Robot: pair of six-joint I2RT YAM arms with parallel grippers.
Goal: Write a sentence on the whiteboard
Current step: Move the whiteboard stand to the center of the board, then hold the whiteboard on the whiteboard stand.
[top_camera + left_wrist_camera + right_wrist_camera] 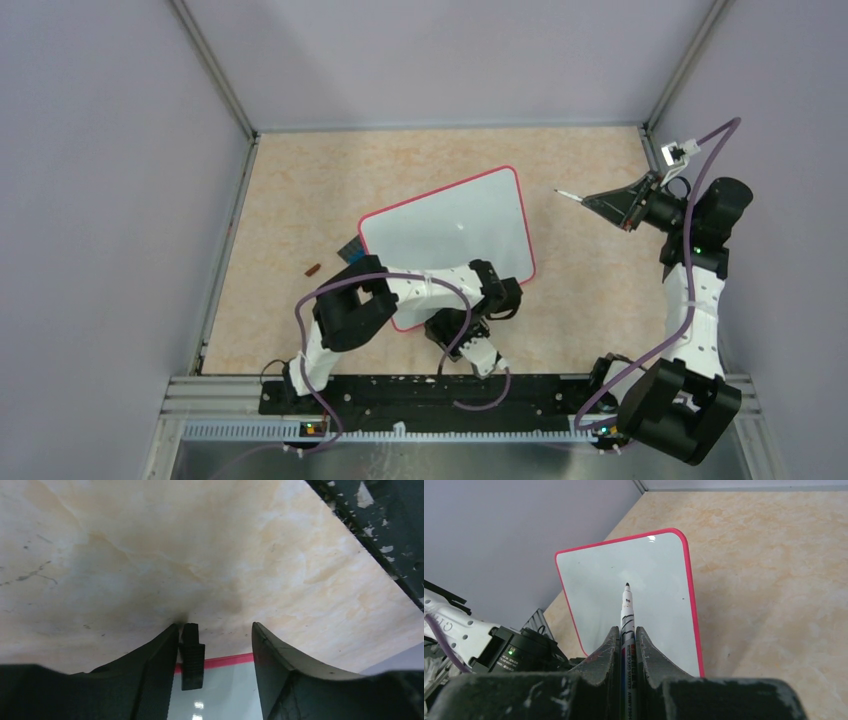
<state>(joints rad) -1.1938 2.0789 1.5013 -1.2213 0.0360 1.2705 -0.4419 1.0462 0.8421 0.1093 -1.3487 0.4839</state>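
Observation:
The whiteboard point(450, 232), glossy white with a red-pink frame, lies tilted mid-table and shows again in the right wrist view point(659, 580). Its surface is blank and no sentence shows on it. My left gripper point(458, 338) is at the board's near edge. In the left wrist view the left gripper point(214, 628) is open, straddling the frame point(227, 660), with a black foot point(191, 655) next to its left finger. My right gripper point(612, 207) hovers right of the board. In its wrist view the right gripper point(627, 632) is shut on a white marker point(627, 607), uncapped tip toward the board.
A small blue-and-black eraser point(350, 248) peeks out at the board's left corner. A small brown cap point(312, 268) lies left of it. Grey walls enclose the table on three sides. The black rail point(420, 392) with the arm bases runs along the near edge.

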